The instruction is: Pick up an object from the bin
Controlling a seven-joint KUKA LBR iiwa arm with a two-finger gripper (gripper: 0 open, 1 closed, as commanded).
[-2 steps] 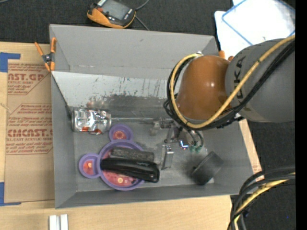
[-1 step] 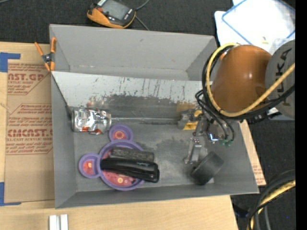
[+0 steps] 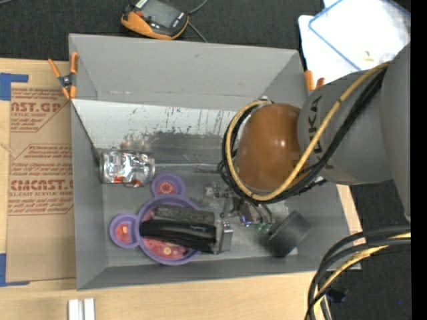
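Here the hand (image 3: 229, 209) hangs beside a black stapler (image 3: 179, 231).

Left of the bin (image 3: 180, 65), the cardboard sheet (image 3: 33, 152) carries red print in repeated slanted blocks. Each has a big word ending in "CAST", cut off at the edges, and under it a small line that reads "CELL-CAST ACRYLIC SHEET". At the bin's right rim, the grey arm (image 3: 373, 132) bears black letters, seemingly "KUKA", partly crossed by a cable.
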